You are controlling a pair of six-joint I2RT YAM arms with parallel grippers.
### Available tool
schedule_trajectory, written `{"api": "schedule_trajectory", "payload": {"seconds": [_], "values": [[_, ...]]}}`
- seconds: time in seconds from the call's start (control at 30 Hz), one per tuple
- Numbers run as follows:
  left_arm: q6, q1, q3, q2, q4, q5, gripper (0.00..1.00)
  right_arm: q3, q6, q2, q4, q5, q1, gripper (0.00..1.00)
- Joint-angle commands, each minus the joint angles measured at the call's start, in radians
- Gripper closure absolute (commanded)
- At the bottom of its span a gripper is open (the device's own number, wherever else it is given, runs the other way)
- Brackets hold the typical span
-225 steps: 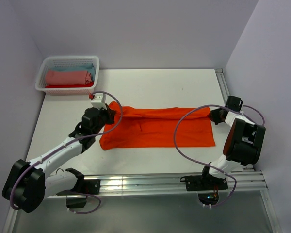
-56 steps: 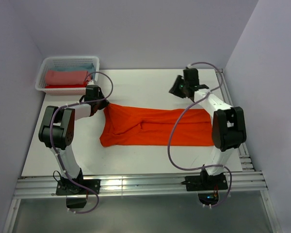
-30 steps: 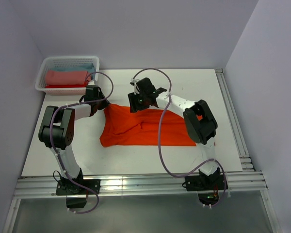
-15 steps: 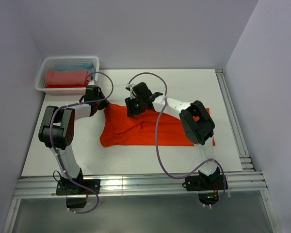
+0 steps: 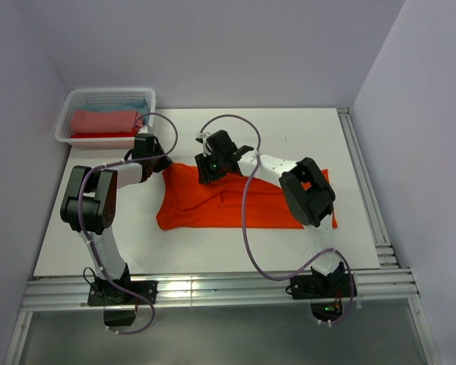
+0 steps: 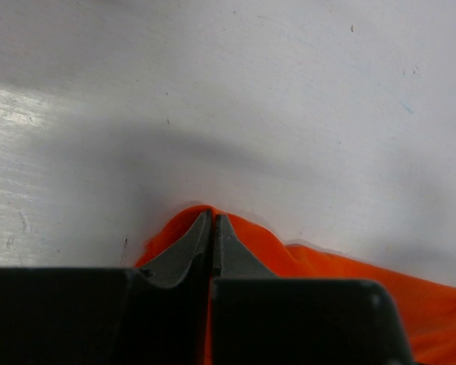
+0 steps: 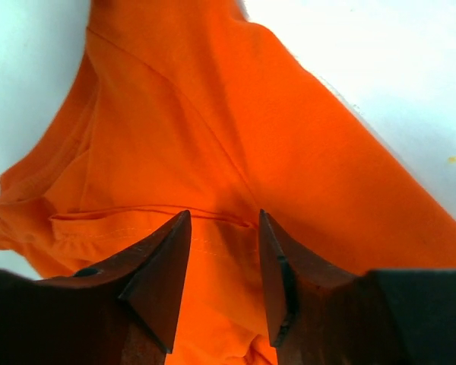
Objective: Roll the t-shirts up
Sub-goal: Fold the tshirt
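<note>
A bright orange t-shirt (image 5: 213,207) lies on the white table, folded into a long strip that runs left to right. My left gripper (image 5: 160,163) is shut on its far left corner; in the left wrist view the closed fingertips (image 6: 213,217) pinch a peak of orange cloth (image 6: 258,242). My right gripper (image 5: 206,174) is down on the shirt's far edge, a little right of the left one. Its jaws (image 7: 224,217) stand open, with a seam and a fold of orange cloth (image 7: 182,129) between the fingers. Salmon-pink (image 5: 105,120), light blue (image 5: 134,105) and red (image 5: 99,135) rolls lie in the basket.
The white lattice basket (image 5: 66,122) stands at the far left corner, close behind my left gripper. Metal rails run along the table's right edge (image 5: 359,160) and near edge (image 5: 213,287). Walls close in the back and both sides. The right arm stretches across the shirt's right half.
My right gripper swept from the far right to the shirt's far left edge and narrowed its jaws. The left gripper let go and took a new hold on the corner.
</note>
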Motion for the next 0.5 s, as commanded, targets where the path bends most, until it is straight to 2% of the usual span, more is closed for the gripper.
{"api": "schedule_trajectory", "payload": {"seconds": [0.0,0.17,0.33,0.47], "values": [[0.024,0.003,0.022,-0.032,-0.005,0.013,0.94,-0.007,-0.003,0.019,0.035,0.035,0.009,0.51],[0.024,0.003,0.024,-0.029,-0.005,0.018,0.94,-0.004,-0.008,0.03,0.026,0.049,0.009,0.53],[0.024,0.004,0.024,-0.028,-0.006,0.018,0.94,-0.033,-0.003,0.007,0.044,0.043,0.007,0.68],[0.024,0.003,0.024,-0.026,-0.006,0.017,0.94,-0.07,0.006,-0.022,0.08,0.047,0.007,0.69]]}}
